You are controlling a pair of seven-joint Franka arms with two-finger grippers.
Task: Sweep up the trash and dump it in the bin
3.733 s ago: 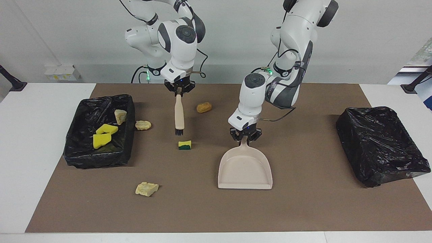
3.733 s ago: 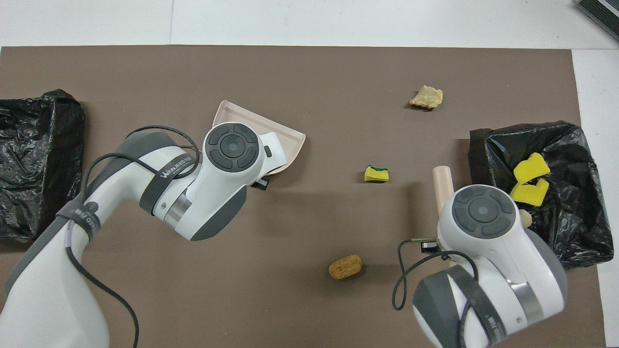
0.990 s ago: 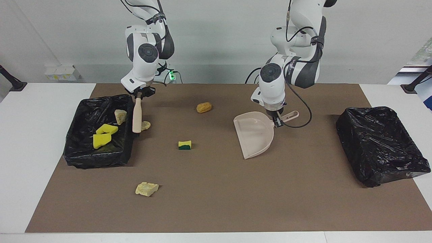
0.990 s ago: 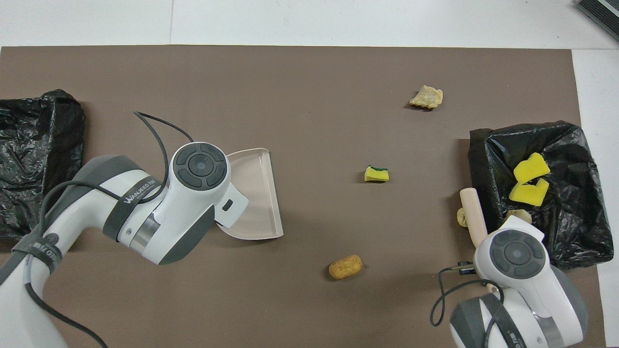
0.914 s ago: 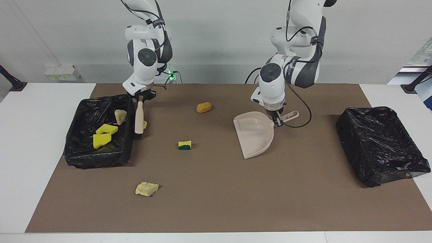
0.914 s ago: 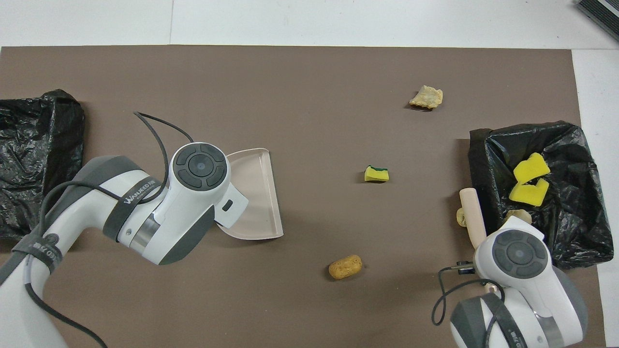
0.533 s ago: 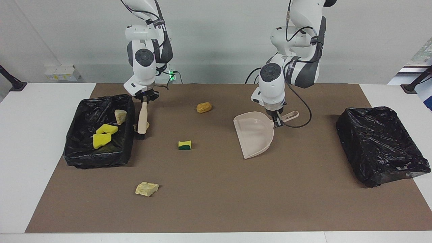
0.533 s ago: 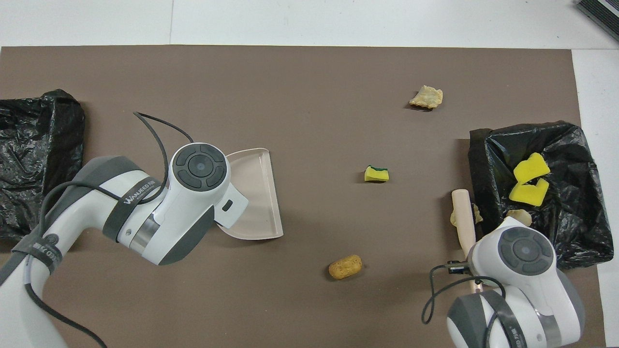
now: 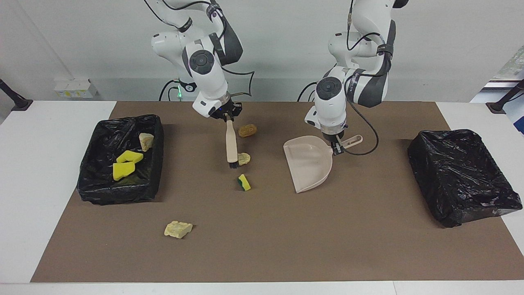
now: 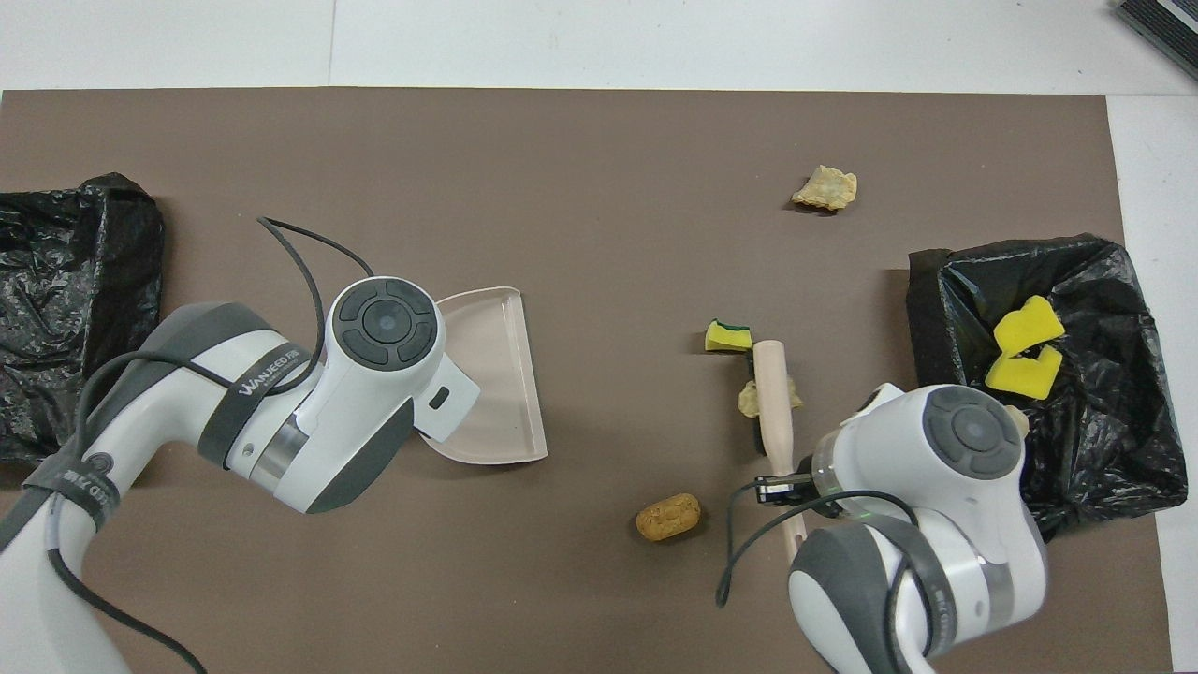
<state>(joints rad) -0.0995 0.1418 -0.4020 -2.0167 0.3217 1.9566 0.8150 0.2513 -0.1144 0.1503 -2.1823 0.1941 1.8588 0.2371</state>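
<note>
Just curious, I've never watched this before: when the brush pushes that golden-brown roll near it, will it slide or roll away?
The golden-brown roll looks rounded and stubby, so it would probably tumble rather than slide. It seems small and porous, likely light, so the brush may flick it off course.

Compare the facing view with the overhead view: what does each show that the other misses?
The facing view shows the right gripper clamped on the beige-handled black-bristled brush and the left gripper gripping the beige plastic dustpan handle; overhead, the wrist covers only the left grip. The overhead view shows more of the white table edge farthest from the robots. Both show the yellow-and-green sponge, pale crumbly chunk at the bristles, and golden-brown roll.
</note>
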